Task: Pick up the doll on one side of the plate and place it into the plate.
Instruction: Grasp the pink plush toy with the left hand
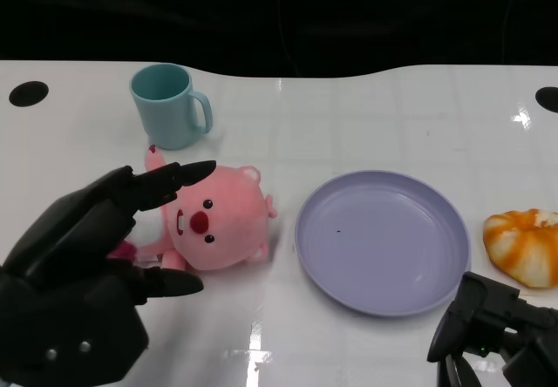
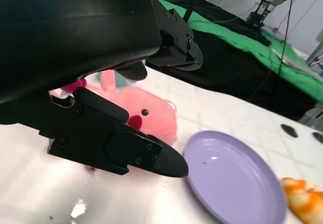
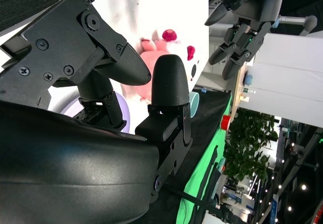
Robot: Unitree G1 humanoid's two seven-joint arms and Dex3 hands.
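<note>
Head view, near edge first. Left robot hand (image 1: pixel 83 256) fills the lower left of the frame, fingers spread apart around the left side of the doll (image 1: pixel 214 221): one finger reaches over the top of its head, another lies low by its underside. Nothing is held yet; whether the fingers touch the plush cannot be told. Right robot hand (image 1: pixel 497 330) sits at the lower right corner, holding nothing; whether its fingers are apart or curled is not clear from these views.

Mid-frame: pink plush doll lies on the white bench (image 1: pixel 366 108), left of centre, just beside the purple plate (image 1: pixel 305 230), which is bare. An orange-and-white soft item (image 1: pixel 527 246) lies right of the plate.

Far: teal mug (image 1: pixel 170 104) stands upper left, behind the doll.

Handling judgement: doll looks light, soft and compressible, not fragile or slippery. Best hold is probably across the round head, fingers above and below.

Orientation: doll lies face-up, face toward the camera. Long axis runs roughly left to right; its left part is hidden by the hand.
</note>
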